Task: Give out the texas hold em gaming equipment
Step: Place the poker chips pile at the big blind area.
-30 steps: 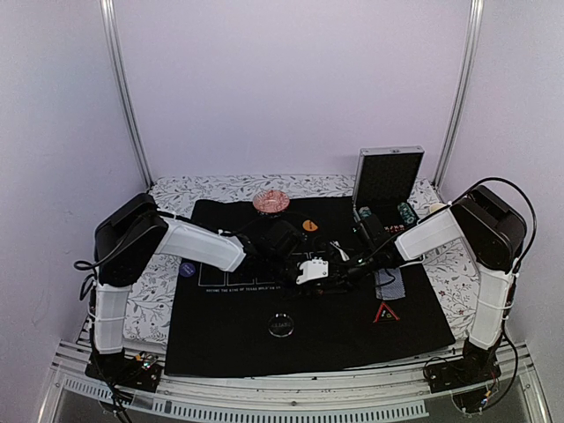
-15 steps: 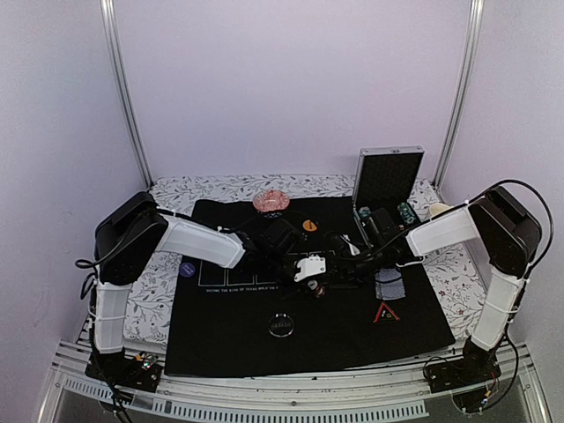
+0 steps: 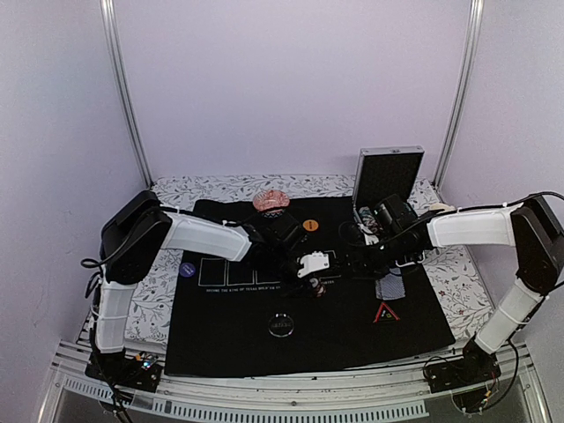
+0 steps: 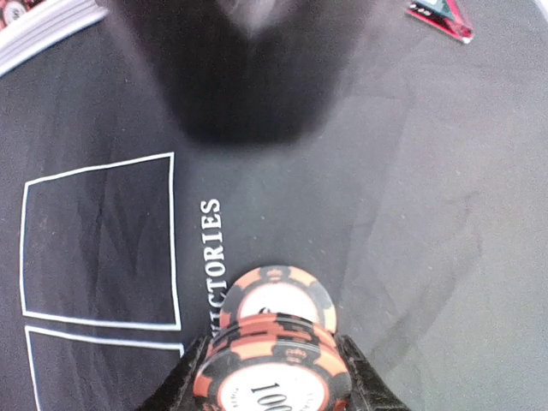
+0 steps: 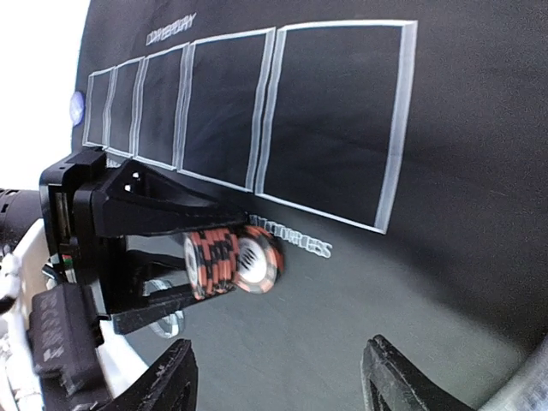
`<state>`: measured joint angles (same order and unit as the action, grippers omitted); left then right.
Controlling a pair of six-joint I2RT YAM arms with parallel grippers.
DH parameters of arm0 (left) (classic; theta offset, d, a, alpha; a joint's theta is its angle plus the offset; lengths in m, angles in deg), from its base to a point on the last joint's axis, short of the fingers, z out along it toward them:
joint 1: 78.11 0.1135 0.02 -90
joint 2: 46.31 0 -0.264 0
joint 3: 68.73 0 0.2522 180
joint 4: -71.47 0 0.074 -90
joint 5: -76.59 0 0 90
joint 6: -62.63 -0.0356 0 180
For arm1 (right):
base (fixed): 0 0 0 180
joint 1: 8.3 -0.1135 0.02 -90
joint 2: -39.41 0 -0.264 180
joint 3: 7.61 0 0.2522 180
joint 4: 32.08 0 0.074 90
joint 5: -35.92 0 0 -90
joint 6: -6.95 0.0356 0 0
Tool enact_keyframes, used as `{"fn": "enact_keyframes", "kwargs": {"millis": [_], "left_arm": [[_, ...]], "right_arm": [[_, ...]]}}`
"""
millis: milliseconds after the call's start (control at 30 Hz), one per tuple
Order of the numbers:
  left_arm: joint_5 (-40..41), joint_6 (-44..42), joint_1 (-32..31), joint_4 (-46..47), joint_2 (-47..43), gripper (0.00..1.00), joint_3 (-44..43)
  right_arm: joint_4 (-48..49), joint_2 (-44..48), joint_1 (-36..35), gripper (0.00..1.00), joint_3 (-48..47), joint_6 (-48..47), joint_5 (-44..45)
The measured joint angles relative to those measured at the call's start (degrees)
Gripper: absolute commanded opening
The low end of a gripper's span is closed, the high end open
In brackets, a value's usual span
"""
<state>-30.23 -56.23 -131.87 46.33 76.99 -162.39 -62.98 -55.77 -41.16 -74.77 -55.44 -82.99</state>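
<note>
The left gripper (image 3: 315,280) is clamped on a short stack of red-and-black striped poker chips (image 4: 272,368), one finger on each side. The end chip (image 4: 278,300) tilts away from the rest. The stack is over the black mat (image 3: 352,328), just below its row of white rectangles (image 5: 334,120), by the printed lettering. The right gripper (image 5: 281,366) faces the stack, jaws spread wide with nothing between them and the chips ahead of its fingertips.

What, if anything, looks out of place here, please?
The red poker chip stack in the left gripper is uneven: its end chip tilts away from the others instead of sitting flush.
</note>
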Motion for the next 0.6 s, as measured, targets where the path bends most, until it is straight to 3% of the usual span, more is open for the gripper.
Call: {"fn": "enact_keyframes", "kwargs": {"millis": [200,600], "left_arm": [[1.64,0.79,-0.35,-10.23,4.83,0.00,-10.62],[3.87,1.55,-1.16,-20.87,8.41,0.02,-19.65]], "right_arm": [[-9.35,6.14,1.05,0.71,-0.76,-0.92,9.09],[-21.27,15.02,2.60,0.72,-0.68,-1.55,19.28]]}}
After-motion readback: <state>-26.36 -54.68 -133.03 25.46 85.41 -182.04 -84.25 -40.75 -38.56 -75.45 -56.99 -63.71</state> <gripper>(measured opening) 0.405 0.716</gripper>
